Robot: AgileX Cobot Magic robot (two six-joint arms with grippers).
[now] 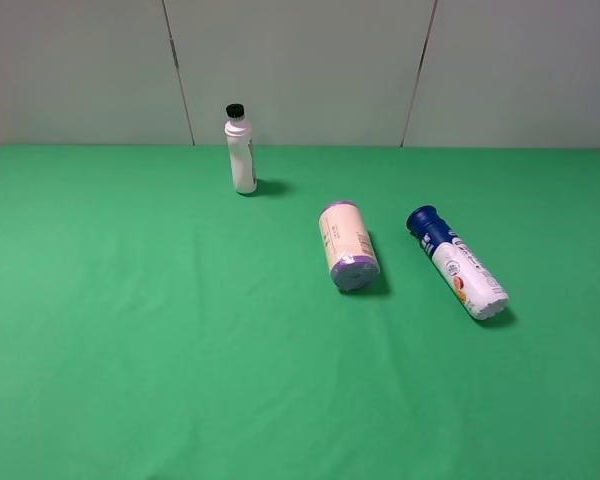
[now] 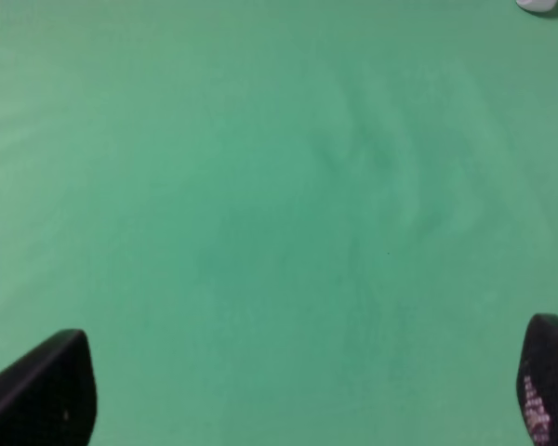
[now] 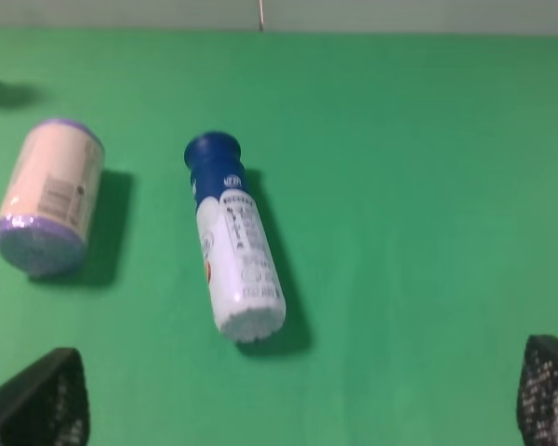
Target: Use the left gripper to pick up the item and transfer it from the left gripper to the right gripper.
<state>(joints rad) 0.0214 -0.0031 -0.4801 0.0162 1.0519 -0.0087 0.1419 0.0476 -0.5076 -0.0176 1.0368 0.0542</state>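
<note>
Item [image 1: 457, 262]: tall cylindrical bottle, dark blue cap and blue upper part, white lower body with printed label and a small orange mark; lying on its side on the green surface [image 1: 130, 350], right of centre in the high view, cap end pointing toward the back wall, white base end toward the front; untouched by either gripper. Also seen from the right wrist camera [image 3: 231, 246], lying free with its shadow beside it. Stubby pale cylinder with purple end [image 1: 347, 245]: lying on its side just left of the item, apart from it, purple end toward the front. Small white bottle with black cap [image 1: 241, 150]: standing upright near the back of the surface, well apart from the other two. Left gripper [image 2: 307, 390]: black fingers at the two lower corners of its wrist view, jaws spread wide, nothing between them, only bare green cloth below; a small white object shows at one corner of that view, too little of it to identify. Right gripper [image 3: 302, 395]: black fingers likewise spread wide, empty, with the item and the pale cylinder lying ahead of it on the surface
</note>
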